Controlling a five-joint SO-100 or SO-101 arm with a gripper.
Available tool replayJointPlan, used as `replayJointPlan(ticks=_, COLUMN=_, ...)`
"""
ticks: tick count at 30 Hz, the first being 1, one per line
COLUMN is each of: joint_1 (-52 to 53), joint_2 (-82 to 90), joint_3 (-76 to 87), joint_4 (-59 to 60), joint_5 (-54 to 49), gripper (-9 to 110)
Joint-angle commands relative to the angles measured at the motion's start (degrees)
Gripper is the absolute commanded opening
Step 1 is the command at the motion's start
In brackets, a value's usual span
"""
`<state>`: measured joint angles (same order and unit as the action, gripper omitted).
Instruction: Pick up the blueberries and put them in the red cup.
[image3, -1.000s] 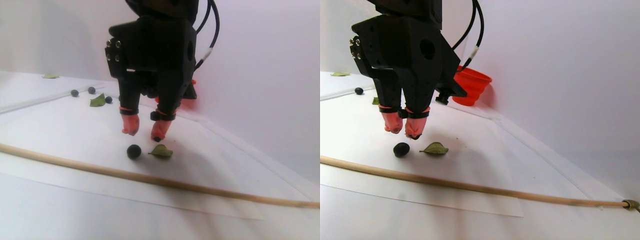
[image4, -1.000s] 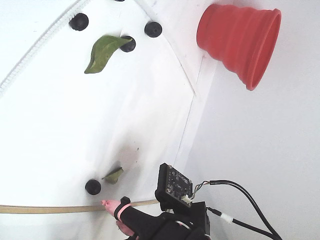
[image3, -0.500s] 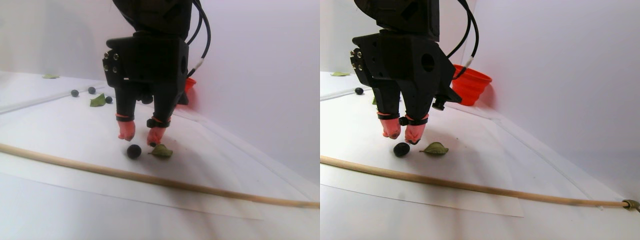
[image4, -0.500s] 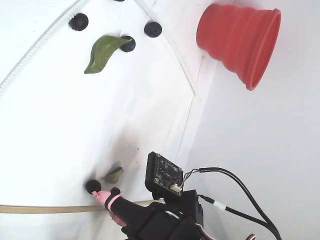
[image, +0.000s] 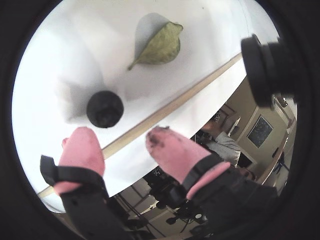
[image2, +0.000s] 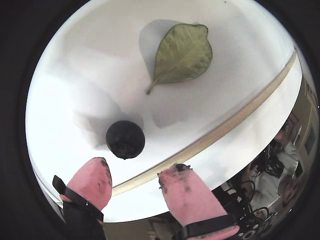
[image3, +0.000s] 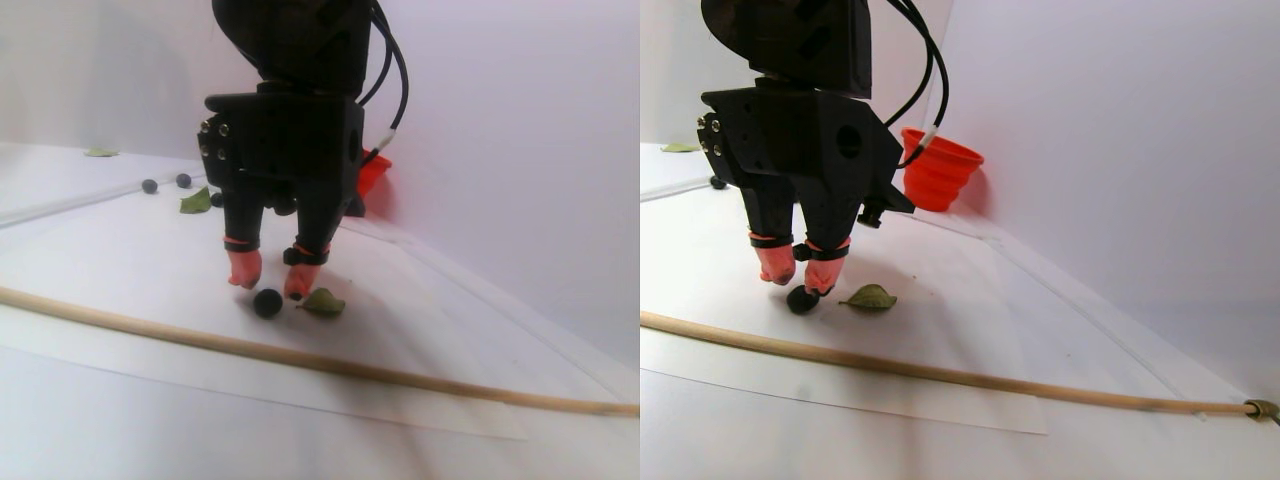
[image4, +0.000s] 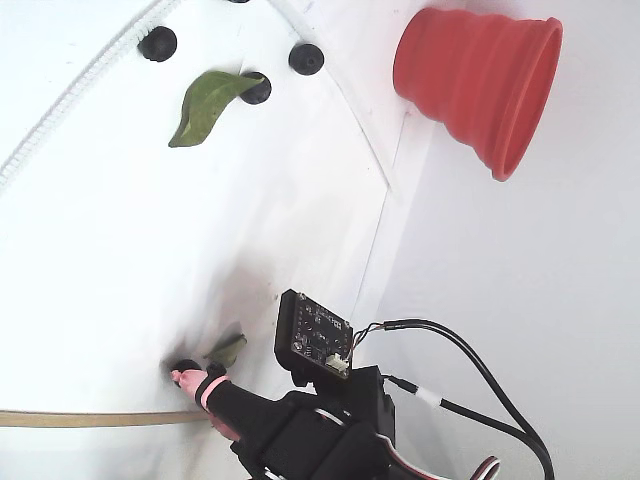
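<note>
Blueberries (image2: 125, 139) not yet grasped, none seen in red cup (image4: 480, 85); gripper (image2: 137, 185) spread apart, berry at 12 o'clock of pads.

A white wall (image3: 520, 120) rises behind a white table (image3: 150, 420), brightly and evenly lit. A white paper sheet (image3: 130, 250) covers the tabletop. Beyond the table edge, at four o'clock in a wrist view, sits a dim room with a dark framed board (image: 262, 131).

White-walled tabletop test enclosure (image3: 1100, 150)
</note>
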<state>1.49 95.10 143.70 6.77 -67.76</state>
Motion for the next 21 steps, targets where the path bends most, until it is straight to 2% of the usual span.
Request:
replayJointPlan(ticks=1, joint_1=0.18, joint_2=0.09, joint_3=-1.32, joint_4=-0.62, joint_5=0.09, gripper=19)
replayJointPlan(ticks=21, joint_1=-0.88, joint_2=-3.87, joint_3=-3.78, joint_4=-2.55, joint_5=-0.09, gripper=19)
